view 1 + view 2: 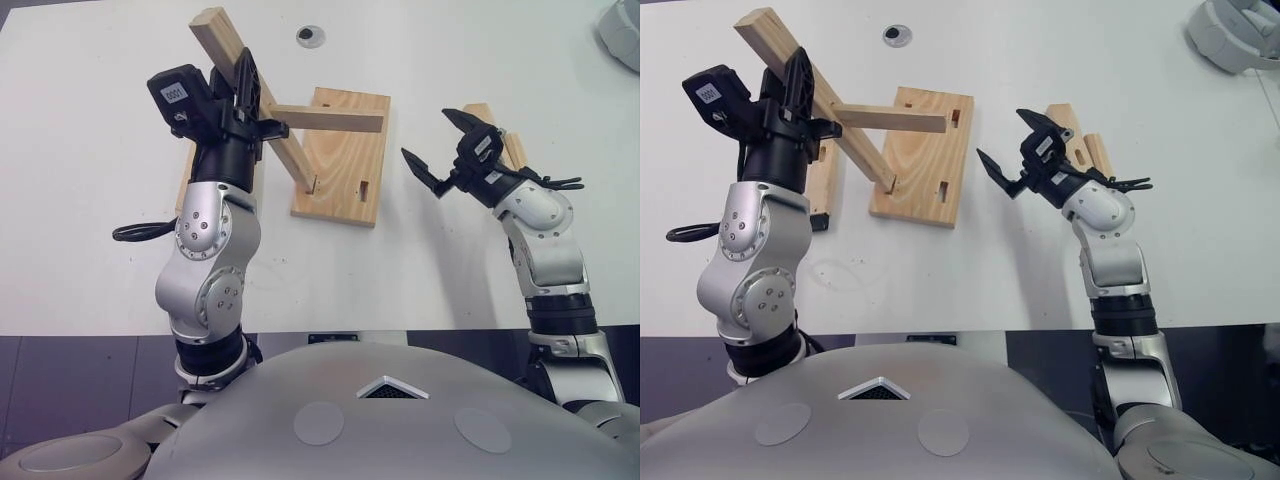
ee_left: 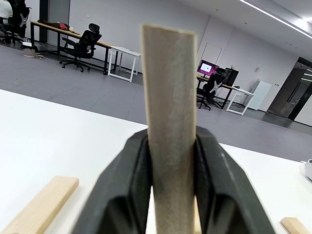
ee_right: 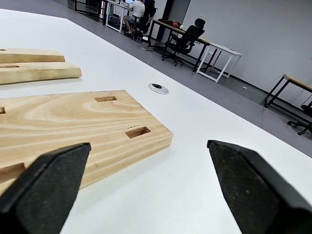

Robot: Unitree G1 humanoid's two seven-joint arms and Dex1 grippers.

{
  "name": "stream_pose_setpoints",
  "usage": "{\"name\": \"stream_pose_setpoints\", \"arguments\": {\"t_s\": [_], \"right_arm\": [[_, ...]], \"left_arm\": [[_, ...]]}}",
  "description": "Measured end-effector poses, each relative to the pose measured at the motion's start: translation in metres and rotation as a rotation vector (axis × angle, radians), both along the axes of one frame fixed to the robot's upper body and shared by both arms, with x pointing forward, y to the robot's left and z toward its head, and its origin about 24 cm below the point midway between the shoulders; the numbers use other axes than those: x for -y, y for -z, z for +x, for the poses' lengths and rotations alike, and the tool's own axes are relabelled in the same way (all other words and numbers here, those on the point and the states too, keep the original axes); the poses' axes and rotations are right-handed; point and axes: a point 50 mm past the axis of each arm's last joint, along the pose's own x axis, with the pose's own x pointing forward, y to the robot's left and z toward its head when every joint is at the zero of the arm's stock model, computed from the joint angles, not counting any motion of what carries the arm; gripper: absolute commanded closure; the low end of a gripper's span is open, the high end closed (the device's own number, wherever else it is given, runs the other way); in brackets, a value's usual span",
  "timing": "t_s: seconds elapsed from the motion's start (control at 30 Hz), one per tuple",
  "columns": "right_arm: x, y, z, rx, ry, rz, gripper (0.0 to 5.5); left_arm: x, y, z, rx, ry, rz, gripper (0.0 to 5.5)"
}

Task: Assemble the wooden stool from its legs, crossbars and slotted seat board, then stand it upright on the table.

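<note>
Wooden leg (image 1: 288, 152) clamped in left gripper (image 2: 171, 140), foot seemingly in seat board (image 1: 345, 170) slot | right gripper (image 1: 428, 135) spread wide

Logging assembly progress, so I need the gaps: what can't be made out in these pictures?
Eye views: whether the leg is seated in the seat board slot; too small.
Eye views: plank under the left arm, mostly covered.
Eye views: loose pieces behind the right gripper, partly covered.

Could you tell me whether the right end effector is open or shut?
Open: the right end effector holds nothing, its black fingers spread wide apart.
</note>
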Motion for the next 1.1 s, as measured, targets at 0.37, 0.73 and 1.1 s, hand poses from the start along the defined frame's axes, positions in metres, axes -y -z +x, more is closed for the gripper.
{"name": "stream_pose_setpoints", "arguments": {"t_s": [0.37, 0.73, 1.1], "right_arm": [[-0.001, 0.0013, -0.0002, -0.004, 0.001, 0.004, 1.03], [0.0008, 0.005, -0.0001, -0.02, 0.01, 0.003, 1.03], [0.0018, 0.0061, 0.0, -0.025, 0.013, 0.001, 1.03]], "left_arm": [[0.0013, -0.0007, -0.0011, 0.002, -0.002, -0.019, 4.48], [-0.0026, 0.0057, -0.0015, -0.003, 0.001, -0.017, 4.48], [0.0044, 0.0046, -0.0039, 0.015, 0.019, 0.085, 4.48]]}}
